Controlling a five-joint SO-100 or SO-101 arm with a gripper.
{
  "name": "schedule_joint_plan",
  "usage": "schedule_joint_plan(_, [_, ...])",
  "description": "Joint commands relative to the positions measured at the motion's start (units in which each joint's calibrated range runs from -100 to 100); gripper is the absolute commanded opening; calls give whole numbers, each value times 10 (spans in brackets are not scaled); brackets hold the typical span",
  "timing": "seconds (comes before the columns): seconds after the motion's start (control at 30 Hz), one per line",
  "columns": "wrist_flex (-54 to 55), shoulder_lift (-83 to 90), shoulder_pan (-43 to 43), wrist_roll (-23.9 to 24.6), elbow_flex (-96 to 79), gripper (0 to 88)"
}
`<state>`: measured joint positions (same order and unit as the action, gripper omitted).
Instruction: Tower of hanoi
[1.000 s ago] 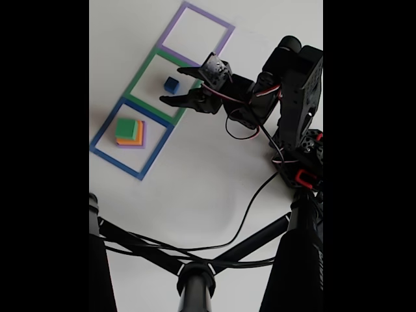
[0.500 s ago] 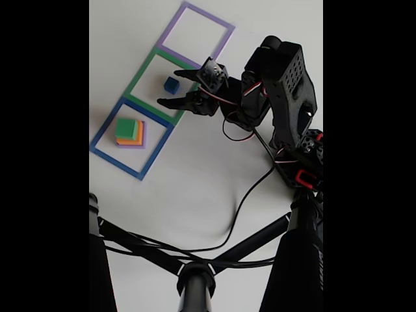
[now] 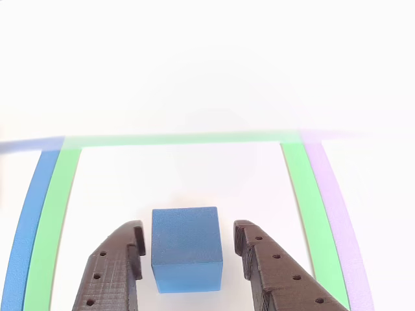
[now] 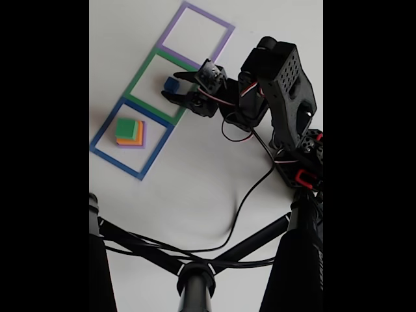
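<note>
My close camera shows the gripper [image 3: 187, 259] spread around the blue cube [image 3: 187, 249] inside the green tape square [image 3: 305, 194], not touching. The fixed view adds the stacked blocks [image 4: 130, 132] in the blue square [image 4: 104, 127]. The fingers have closed in since half a second ago.

Blue cube [image 3: 187, 249]: matt, finely grained faces. Jaws: dark, layered printed-looking plastic. Table [image 3: 207, 71]: smooth, white.

You see three taped squares [image 4: 160, 84] in the upper left on your white counter [image 4: 195, 175], a black tripod [image 4: 195, 276] below.
</note>
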<state>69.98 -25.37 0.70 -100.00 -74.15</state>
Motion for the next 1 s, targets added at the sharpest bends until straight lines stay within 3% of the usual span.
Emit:
schedule_joint_plan(0.0, [16, -3, -13, 0, 10, 75])
schedule_joint_plan(0.6, [-17, 61, -24, 0, -10, 38])
schedule_joint_plan(0.77, [-152, 204, -27, 0, -26, 38])
schedule_joint_plan(0.97, [-442, 445, -28, 0, -5, 38])
